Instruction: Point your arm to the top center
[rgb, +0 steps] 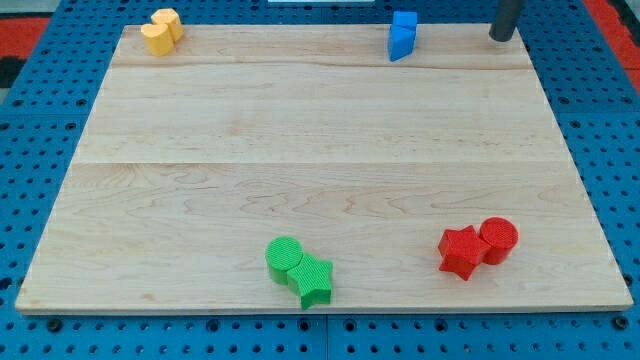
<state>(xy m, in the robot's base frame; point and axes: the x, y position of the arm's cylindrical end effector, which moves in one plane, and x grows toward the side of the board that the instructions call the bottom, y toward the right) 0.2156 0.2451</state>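
Observation:
My tip (500, 37) shows at the view's top right, just inside the wooden board's (320, 150) top right corner. It stands to the right of the blue block (402, 35), which sits at the board's top edge, right of center. Only the rod's lower end is in view. The tip touches no block.
Two yellow blocks (160, 30) sit together at the top left corner. A green cylinder (284, 256) touches a green star (314, 281) at the bottom center. A red star (461, 251) touches a red cylinder (498, 239) at the bottom right.

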